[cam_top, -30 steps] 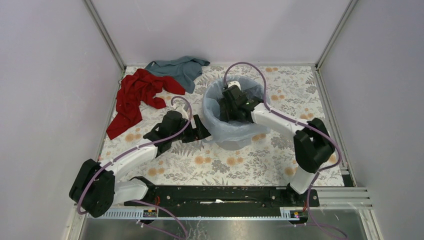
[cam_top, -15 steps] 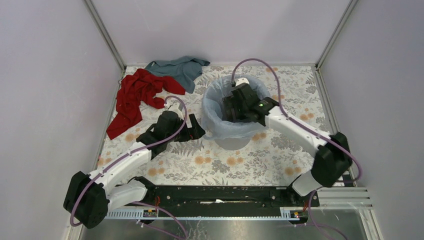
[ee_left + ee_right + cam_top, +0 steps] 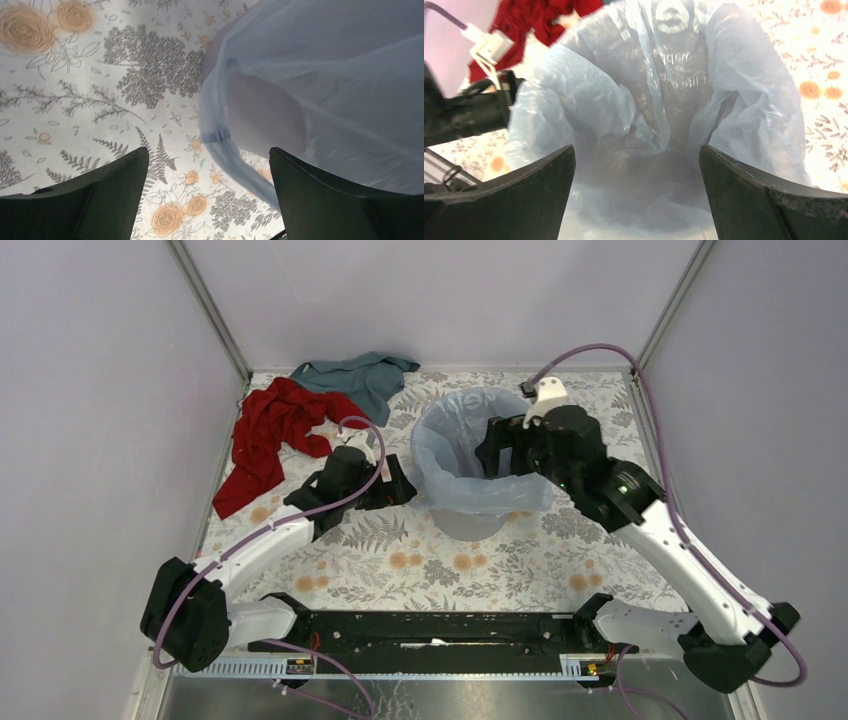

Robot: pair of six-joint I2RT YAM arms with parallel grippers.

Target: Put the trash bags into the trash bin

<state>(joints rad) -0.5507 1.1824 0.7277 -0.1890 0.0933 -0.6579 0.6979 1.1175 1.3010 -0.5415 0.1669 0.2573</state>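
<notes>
The pale blue trash bag (image 3: 500, 495) lines the light grey trash bin (image 3: 468, 526), its edge folded out over the rim. My left gripper (image 3: 398, 484) is low beside the bin's left wall, open and holding nothing. In the left wrist view, my gripper (image 3: 208, 150) has table between its fingers, and the bag's hem (image 3: 325, 75) hangs over the bin's wall (image 3: 260, 120). My right gripper (image 3: 497, 450) hovers over the bin's right rim, open. In the right wrist view, my gripper (image 3: 636, 147) looks into the crinkled bag (image 3: 664, 100), touching nothing.
A red cloth (image 3: 270, 435) and a teal-grey cloth (image 3: 360, 375) lie at the back left of the floral table (image 3: 420, 570). Walls close in the left, back and right. The left arm (image 3: 469, 110) shows at the left of the right wrist view.
My right gripper has risen out of the bin and drawn back to its right rim, its arm swinging right. Both grippers have opened wider. The left gripper stayed by the bin's left side.
</notes>
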